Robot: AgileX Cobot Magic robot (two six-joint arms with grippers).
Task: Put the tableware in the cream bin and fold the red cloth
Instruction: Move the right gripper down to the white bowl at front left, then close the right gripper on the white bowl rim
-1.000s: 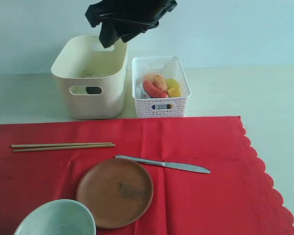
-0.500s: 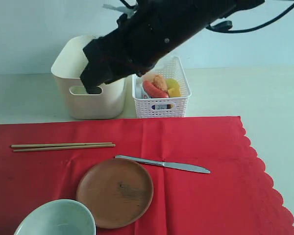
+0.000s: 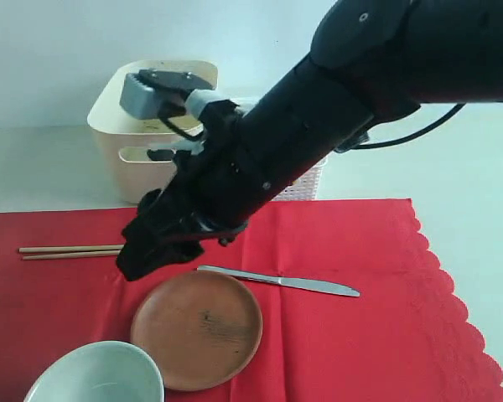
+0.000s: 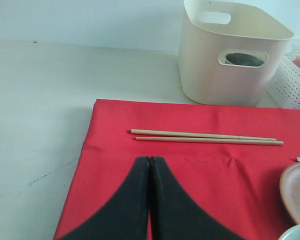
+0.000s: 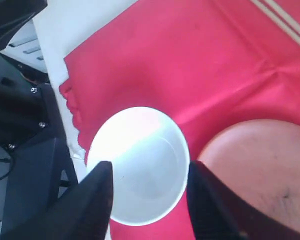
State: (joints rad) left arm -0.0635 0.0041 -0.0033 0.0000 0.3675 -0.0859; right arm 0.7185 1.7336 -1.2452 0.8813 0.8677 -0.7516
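Observation:
The red cloth (image 3: 360,335) lies flat with the brown plate (image 3: 197,329), pale green bowl (image 3: 96,374), silver knife (image 3: 293,283) and chopsticks (image 3: 63,249) on it. My right gripper (image 3: 142,258) has reached across to the left and hangs open above the bowl (image 5: 137,165), one finger on each side (image 5: 149,167), beside the plate (image 5: 260,165). My left gripper (image 4: 150,159) is shut and empty over the cloth (image 4: 110,150), short of the chopsticks (image 4: 205,136). The cream bin (image 4: 230,55) stands behind. Steel cup and spoon are out of view.
The right arm hides most of the white lattice basket (image 3: 308,186) next to the cream bin (image 3: 117,126). A dark shape (image 4: 242,59) shows through the bin's handle cut-out. Bare pale table (image 4: 35,100) lies left of the cloth, and dark robot parts (image 5: 20,125) stand beyond its front edge.
The right arm has swung down from above the cream bin, across the basket, to low over the cloth's left front above the bowl. Tableware has not moved.

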